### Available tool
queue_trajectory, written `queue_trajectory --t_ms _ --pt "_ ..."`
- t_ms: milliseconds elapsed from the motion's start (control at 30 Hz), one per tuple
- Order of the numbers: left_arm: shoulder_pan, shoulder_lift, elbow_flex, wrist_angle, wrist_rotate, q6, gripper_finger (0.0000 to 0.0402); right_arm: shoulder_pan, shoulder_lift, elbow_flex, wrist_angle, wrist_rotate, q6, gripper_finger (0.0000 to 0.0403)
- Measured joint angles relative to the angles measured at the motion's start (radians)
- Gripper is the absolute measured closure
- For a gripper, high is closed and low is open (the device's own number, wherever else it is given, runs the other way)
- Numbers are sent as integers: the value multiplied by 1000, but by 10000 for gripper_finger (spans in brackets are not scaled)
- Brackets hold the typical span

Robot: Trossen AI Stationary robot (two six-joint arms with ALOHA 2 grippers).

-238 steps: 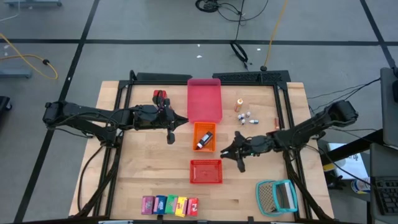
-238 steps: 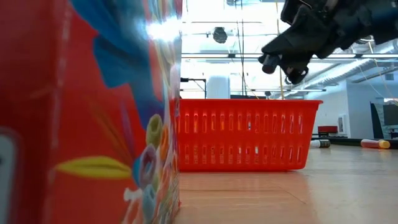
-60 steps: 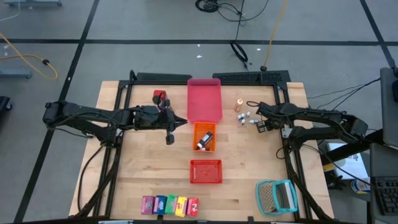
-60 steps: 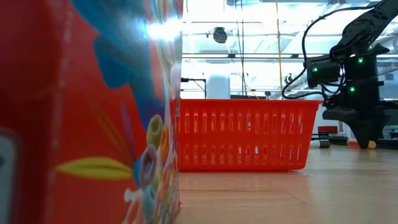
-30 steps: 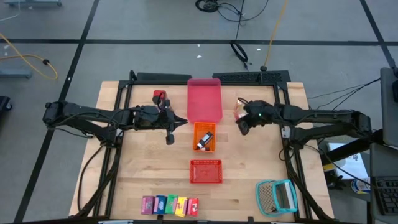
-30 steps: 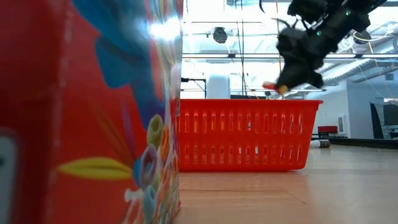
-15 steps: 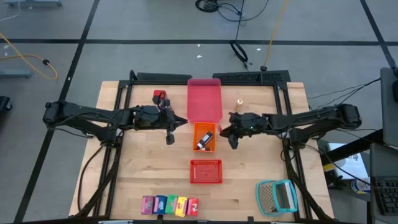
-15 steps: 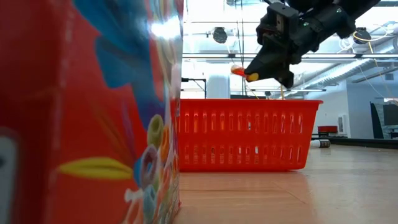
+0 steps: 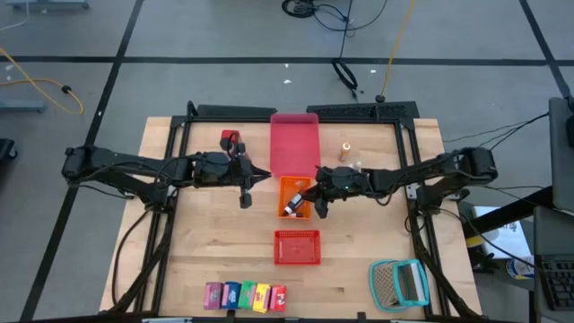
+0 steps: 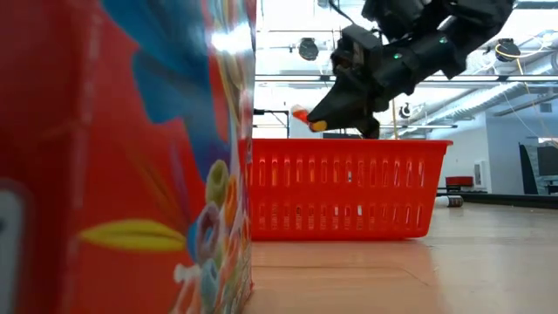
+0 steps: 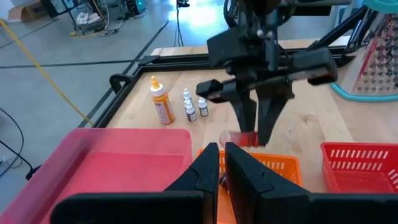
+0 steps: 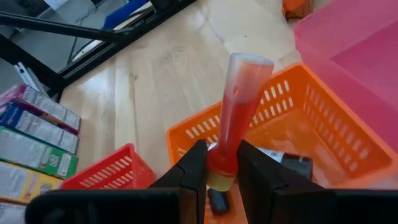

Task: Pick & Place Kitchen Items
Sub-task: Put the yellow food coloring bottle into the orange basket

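From high above, the right gripper (image 9: 316, 198) reaches across the table to the orange basket (image 9: 294, 196) in the middle. Its fingers are pinched on a small red tube, too small to make out from here. A dark-capped bottle (image 9: 292, 203) lies inside the basket. The left gripper (image 9: 246, 182) waits just beside the basket's other side, its fingers squeezed together with nothing between them. A pink tray (image 9: 295, 142) sits behind the basket and a red basket (image 9: 297, 247) in front of it. A small red container (image 9: 232, 138) stands near the left arm. An orange-capped bottle (image 9: 345, 149) stands past the right arm. Five little cartons (image 9: 245, 295) stand in a row at the front edge, and a teal-framed mesh item (image 9: 400, 283) lies in the front corner.

From table height, the right gripper (image 10: 316, 119) hangs above the red basket (image 10: 349, 188), holding the small red tube (image 10: 307, 119) nearly flat. A big red carton (image 10: 122, 157) fills the near side.

From the left wrist, the left arm's own fingers (image 11: 205, 171) sit close together. Ahead, the right gripper (image 11: 252, 132) points down with the red tube (image 11: 239, 139) in its tips, just over the orange basket (image 11: 283, 164). The orange-capped bottle (image 11: 161, 104) and three tiny white-capped bottles (image 11: 194, 105) stand on the wood farther off.

From the right wrist, the fingers (image 12: 191, 167) clamp the bottom end of the red tube (image 12: 236, 118). The tube is over the orange basket (image 12: 317, 137), where the dark-capped bottle (image 12: 293, 164) lies.
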Motion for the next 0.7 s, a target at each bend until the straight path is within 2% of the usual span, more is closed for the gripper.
queue_trajectory --t_ms 233,467,700 --pt "0 0 0 -3 0 0 371 -16 120 89 7 0 -80 347" --pt "0 0 0 -6 0 4 371 -53 199 106 1 0 -85 346" --pt "0 0 0 -8 0 7 371 -78 234 106 10 0 -85 307"
